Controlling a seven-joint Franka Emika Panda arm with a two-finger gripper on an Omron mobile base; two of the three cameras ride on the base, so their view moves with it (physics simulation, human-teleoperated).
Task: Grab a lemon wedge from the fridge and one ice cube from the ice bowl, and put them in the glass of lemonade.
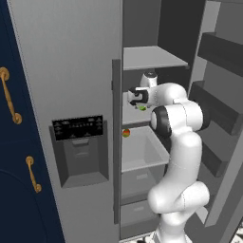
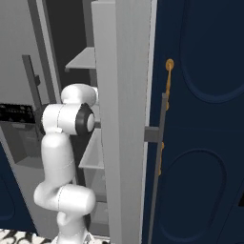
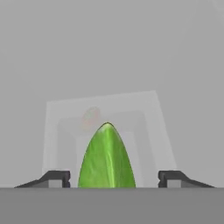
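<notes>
Inside the open fridge (image 1: 71, 71), the gripper (image 3: 113, 179) straddles the lemon wedge (image 3: 106, 157). Its fingertips (image 3: 56, 178) stand apart on either side, visibly clear of the wedge, gripping nothing.

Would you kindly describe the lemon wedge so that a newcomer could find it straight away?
Look into the open right half of the fridge, at the shelf above the pale drawer. The lemon wedge lies there between the gripper fingertips, which stand apart from it. It is pointed and yellow-green, unlike the round red-and-green fruit lower down.
</notes>
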